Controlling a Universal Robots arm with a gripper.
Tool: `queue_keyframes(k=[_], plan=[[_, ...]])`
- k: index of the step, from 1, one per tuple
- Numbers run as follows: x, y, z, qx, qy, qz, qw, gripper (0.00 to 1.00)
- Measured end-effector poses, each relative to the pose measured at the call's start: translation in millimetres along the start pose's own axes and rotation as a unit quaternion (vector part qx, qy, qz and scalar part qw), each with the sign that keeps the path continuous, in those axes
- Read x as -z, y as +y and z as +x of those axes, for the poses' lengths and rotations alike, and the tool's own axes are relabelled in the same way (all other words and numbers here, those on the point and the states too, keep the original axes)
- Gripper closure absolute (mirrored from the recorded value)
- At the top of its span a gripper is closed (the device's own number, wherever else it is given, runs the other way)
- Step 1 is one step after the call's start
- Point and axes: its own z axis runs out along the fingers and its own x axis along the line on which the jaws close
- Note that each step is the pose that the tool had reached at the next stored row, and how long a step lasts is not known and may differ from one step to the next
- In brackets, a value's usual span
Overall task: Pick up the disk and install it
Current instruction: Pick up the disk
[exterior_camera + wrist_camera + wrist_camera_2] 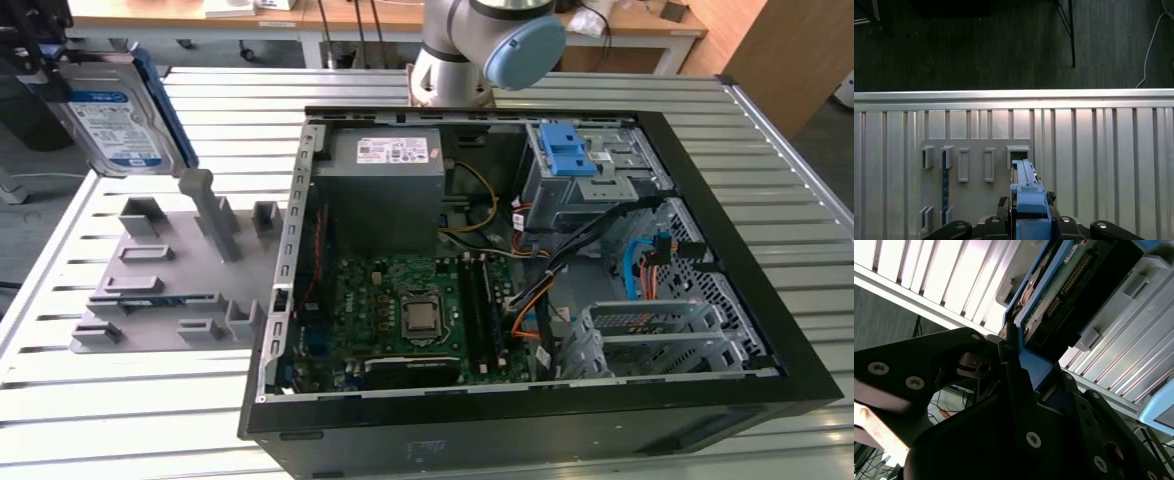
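The disk (pixel 116 112), a silver hard drive with a white-and-blue label in a blue carrier bracket, hangs upright in the air at the exterior view's far left. It is above the back end of the grey holder fixture (pixel 174 270). My gripper (pixel 40 62) is shut on its upper edge. The first wrist view looks down along the disk (pixel 1026 192) edge-on, with the gripper (pixel 1026 225) clamped around it and the fixture's slots (pixel 974 165) below. In the second wrist view the disk's green circuit board (pixel 1069 282) faces the camera.
An open computer case (pixel 747 240) lies on the slatted metal table (pixel 147 420), at the exterior view's right of the fixture. Inside are a motherboard (pixel 407 310), a grey power supply (pixel 387 170) and a drive bay with a blue latch (pixel 567 150). The arm's base (pixel 474 45) stands behind the case.
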Motion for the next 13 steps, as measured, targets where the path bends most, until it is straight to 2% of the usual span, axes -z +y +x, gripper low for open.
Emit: queue_keyframes(k=[13], plan=[[13.5,0.2,-0.3,0.0,0.0,0.0001,1.0,0.64]])
